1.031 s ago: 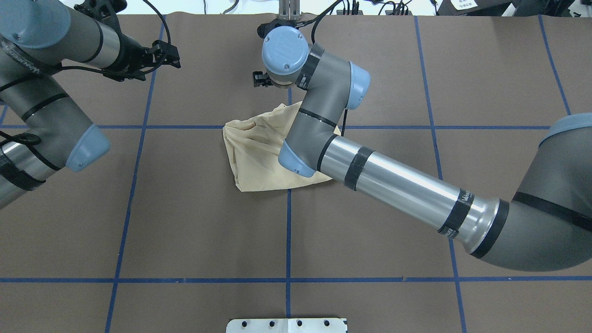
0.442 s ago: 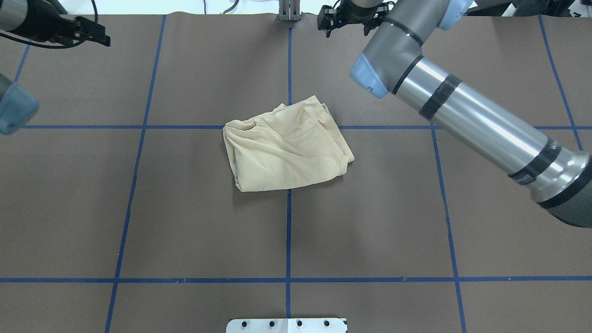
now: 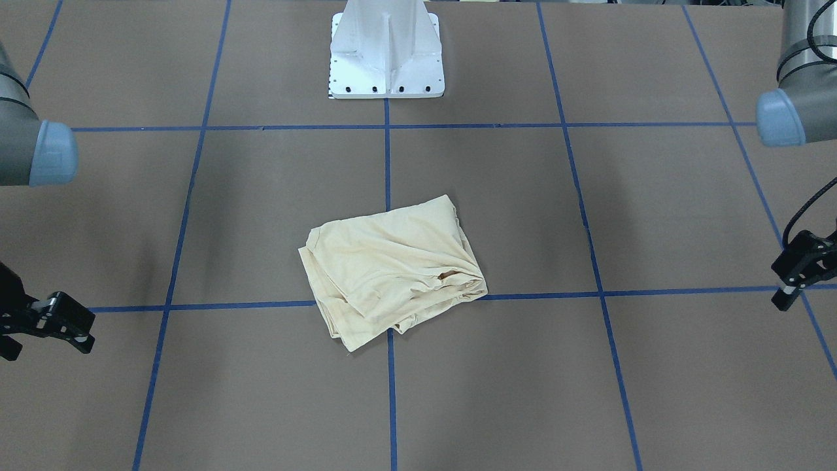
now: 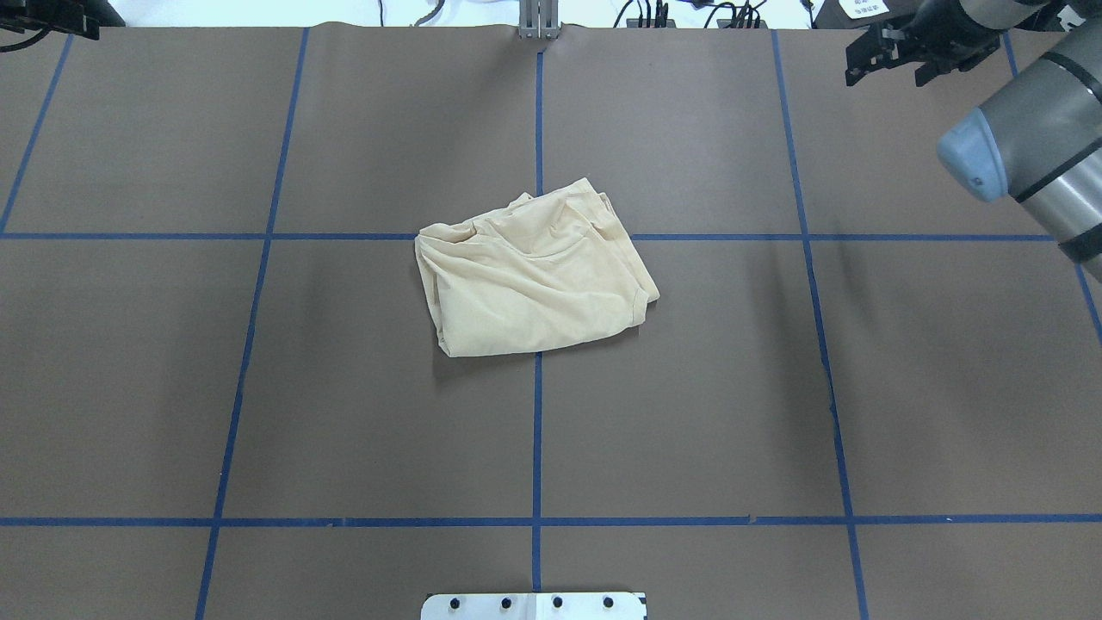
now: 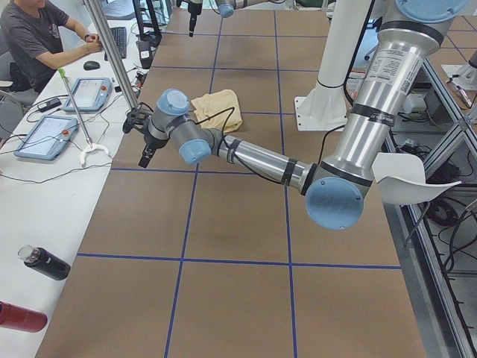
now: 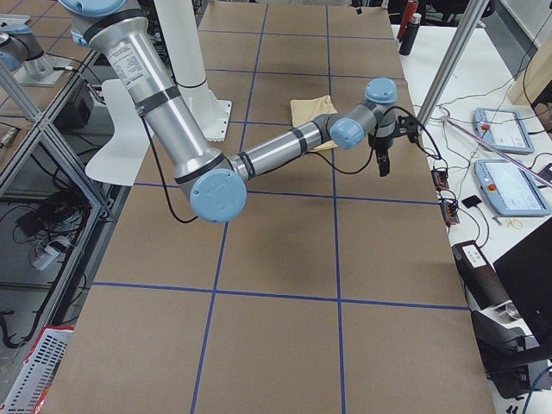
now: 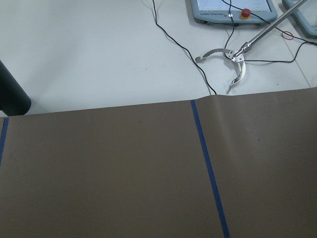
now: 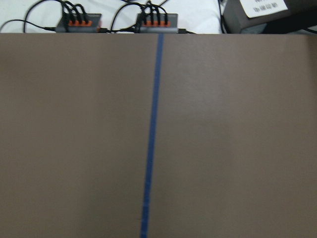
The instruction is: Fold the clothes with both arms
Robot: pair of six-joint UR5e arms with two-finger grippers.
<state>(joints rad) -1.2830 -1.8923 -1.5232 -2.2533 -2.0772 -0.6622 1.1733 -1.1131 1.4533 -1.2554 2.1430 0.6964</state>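
Shirt (image 4: 534, 275) is down on the bench (image 4: 215, 387), bunched into a rough folded square. It sits straight out from the pedestal (image 3: 386, 59), on the blue centre tape line (image 4: 537, 430) that runs away from it. Its far edge laps over the second cross line (image 4: 129, 236) out from the pedestal.

Edges:
- The side facing the pedestal reads as one clean fold.
- The far side is loose stacked layers with wrinkles.
- A hemmed corner pokes out on my right.

Right claw (image 4: 887, 62) is further from the pedestal than the shirt, well off to the right near the bench's far edge. Its fingers are spread wide and hold nothing.

Left claw (image 3: 788, 284) is likewise out past the shirt, well off to the left. It looks wide and empty too, though it's partly cut off in my views.

Both wrist views show brown bench and tape, with cables and gear past the bench's edge. I see bare bench on every side of the shirt, and both claws are well apart from it.
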